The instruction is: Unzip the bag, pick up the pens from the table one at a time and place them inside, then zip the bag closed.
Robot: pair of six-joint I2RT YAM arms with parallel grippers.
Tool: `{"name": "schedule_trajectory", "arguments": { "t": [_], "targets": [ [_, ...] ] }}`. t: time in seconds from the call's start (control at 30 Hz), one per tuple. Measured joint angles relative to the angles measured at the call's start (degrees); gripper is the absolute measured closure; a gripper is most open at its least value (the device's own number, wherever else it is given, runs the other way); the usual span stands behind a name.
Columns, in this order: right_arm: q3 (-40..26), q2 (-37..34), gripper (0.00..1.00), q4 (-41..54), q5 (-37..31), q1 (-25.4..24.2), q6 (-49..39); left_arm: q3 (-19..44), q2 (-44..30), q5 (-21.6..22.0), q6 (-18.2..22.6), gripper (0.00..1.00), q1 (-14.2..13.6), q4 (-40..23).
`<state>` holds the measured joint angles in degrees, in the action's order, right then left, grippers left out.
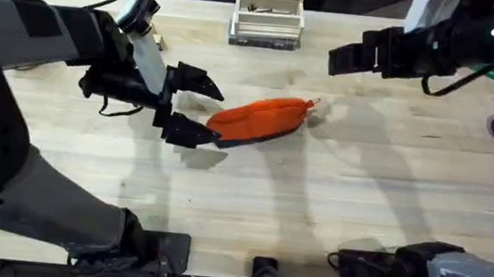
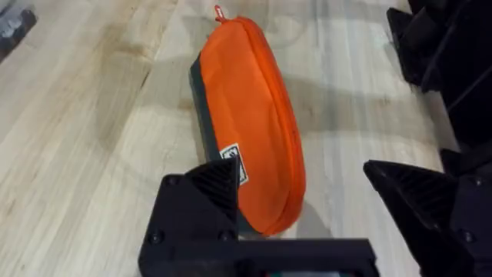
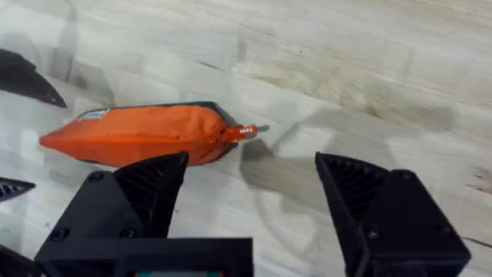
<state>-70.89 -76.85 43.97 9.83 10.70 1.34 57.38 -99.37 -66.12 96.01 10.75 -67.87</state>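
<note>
Both arms are matte black, each ending in 2 wedge-shaped black fingers with ribbed inner faces and small screw heads on the gripper (image 2: pixel 307 204) body. A white link and loose black cables mark the left arm (image 1: pixel 142 53).

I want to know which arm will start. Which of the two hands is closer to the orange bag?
The left hand: its open fingers are above and beside one end of the bag. The right hand hangs apart, beyond the pull end.
</note>
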Motion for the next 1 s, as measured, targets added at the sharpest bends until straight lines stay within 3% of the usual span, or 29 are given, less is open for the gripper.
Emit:
{"name": "schedule_trajectory", "arguments": {
  "t": [0.3, 0.57, 1.0],
  "targets": [
    [0.0, 6.1, 0.004, 1.2, 0.0, 0.0, -4.2, 3.9, 0.0, 0.2, 0.0, 0.004, 2.2, -7.3],
    [0.0, 7.8, 0.004, 1.3, -0.2, 0.0, -4.8, 11.3, 0.0, 5.7, 0.0, 0.004, 2.2, -14.0],
    [0.0, 7.8, 0.004, 1.3, -0.2, 0.0, -4.8, 20.4, 0.0, 13.6, -2.1, 0.004, 2.2, -14.4]
  ]
}}
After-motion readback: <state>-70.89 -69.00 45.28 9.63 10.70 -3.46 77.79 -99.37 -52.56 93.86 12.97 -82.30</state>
